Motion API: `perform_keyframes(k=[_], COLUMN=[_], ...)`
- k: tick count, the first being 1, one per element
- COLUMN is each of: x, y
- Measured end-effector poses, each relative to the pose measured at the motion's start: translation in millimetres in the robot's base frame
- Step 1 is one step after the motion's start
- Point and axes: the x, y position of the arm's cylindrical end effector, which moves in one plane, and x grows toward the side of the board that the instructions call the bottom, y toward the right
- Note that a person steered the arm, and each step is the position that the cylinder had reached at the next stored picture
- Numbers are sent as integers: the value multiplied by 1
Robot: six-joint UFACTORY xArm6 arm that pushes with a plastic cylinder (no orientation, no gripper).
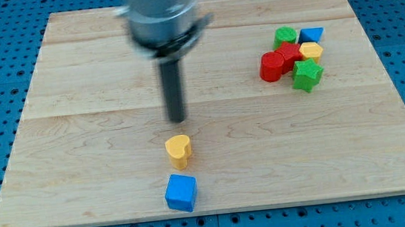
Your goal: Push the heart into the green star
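Near the bench's (73,81) bottom edge, a little left of its middle, the yellow heart (178,151) sits with the blue cube (181,192) just below it, apart. My tip (178,119) hangs just above the heart, apart from it; there is no hand, only the rod. Toward the top right corner clusters the green star (307,74), with a red cylinder (274,65), red block (291,51), yellow block (311,50), green block (284,36) and blue block (312,35).

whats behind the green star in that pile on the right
Toward the view's top from the green star sit a red block, a yellow block, a green block and a blue block, packed tightly; a red cylinder sits left. Their lower parts are partly covered.
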Motion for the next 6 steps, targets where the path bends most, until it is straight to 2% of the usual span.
perform_keyframes(k=[1,2,3,4,5,6], x=[54,49,23,29,58,50], y=[-60,12,114,186,196,243])
